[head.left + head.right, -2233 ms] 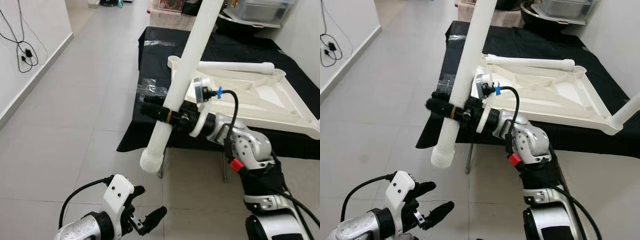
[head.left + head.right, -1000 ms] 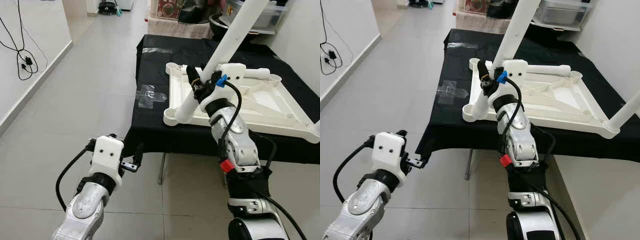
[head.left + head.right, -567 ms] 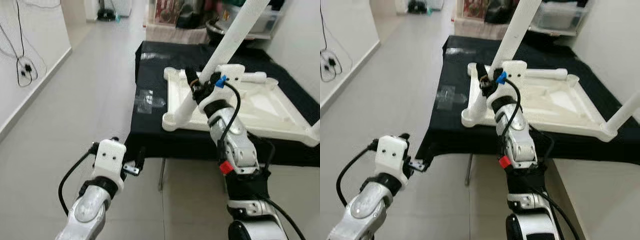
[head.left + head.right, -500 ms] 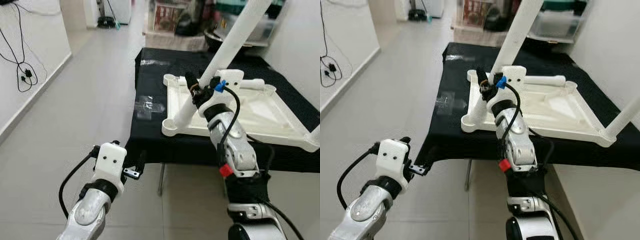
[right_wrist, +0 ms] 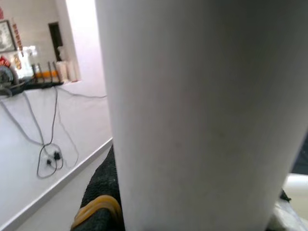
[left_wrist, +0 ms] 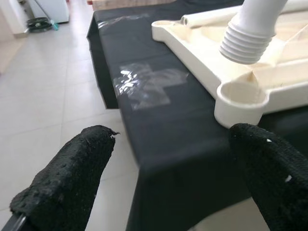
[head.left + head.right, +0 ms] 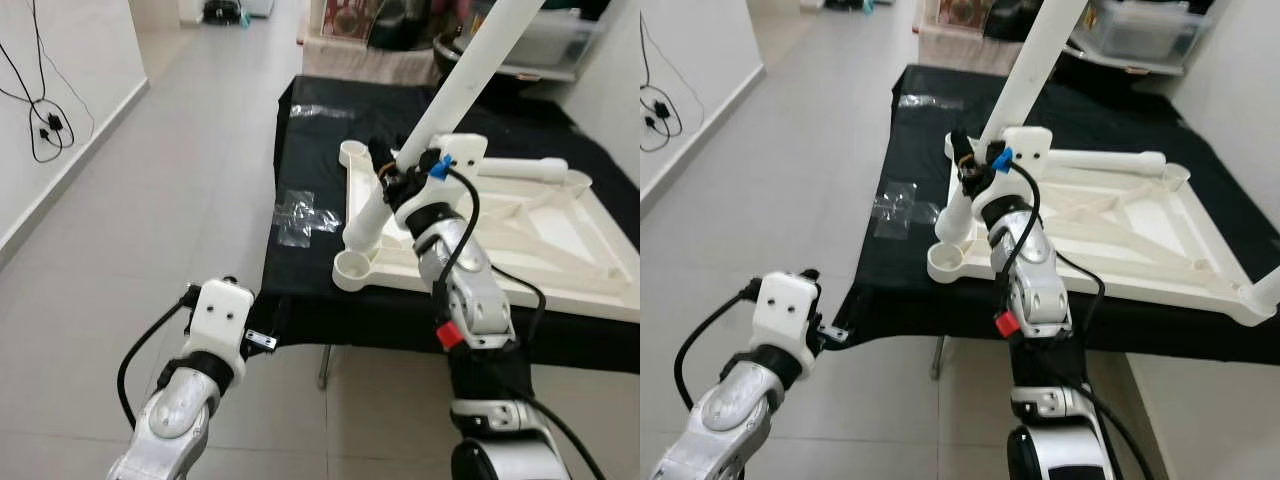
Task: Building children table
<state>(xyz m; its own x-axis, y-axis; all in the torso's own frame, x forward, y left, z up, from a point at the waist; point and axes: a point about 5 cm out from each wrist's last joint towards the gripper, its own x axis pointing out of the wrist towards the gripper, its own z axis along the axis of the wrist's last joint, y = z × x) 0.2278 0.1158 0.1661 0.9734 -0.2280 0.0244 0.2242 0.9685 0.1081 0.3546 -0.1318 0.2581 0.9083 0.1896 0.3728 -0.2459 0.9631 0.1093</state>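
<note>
- the landmark is the white plastic children's tabletop (image 7: 520, 235), lying upside down with its ribbed underside up on a low table covered in black cloth (image 7: 300, 270).
- the right gripper (image 7: 392, 172) is above the tabletop's near corner on the robot's left, its black fingers clamped around a long white plastic table leg (image 7: 455, 85).
- that leg leans, its upper end tilted up and away over the tabletop, its ribbed lower end (image 6: 245, 41) hanging just above and beside the round corner socket (image 7: 357, 266); in the left wrist view the end is out of the socket, not seated.
- in the right wrist view the leg's smooth white side (image 5: 202, 110) stands very close, with a fingertip (image 5: 96, 216) bearing a yellow band beneath it.
- a 2nd white leg (image 7: 520, 168) lies flat across the far side of the tabletop.
- another round socket (image 7: 353, 152) sits at the far corner on the robot's left of the tabletop.
- a clear patch of tape (image 7: 298, 214) lies on the cloth, to the robot's left of the tabletop.
- the left gripper (image 6: 159, 178) is low, at about table-top height just in front of the table's near edge, to the left of the tabletop; its 2 black fingers (image 6: 72, 173) are spread wide with nothing between them.
- a black cable (image 7: 45, 125) hangs on the white wall, well apart from the tabletop on the robot's left, above the grey tiled floor (image 7: 120, 260).
</note>
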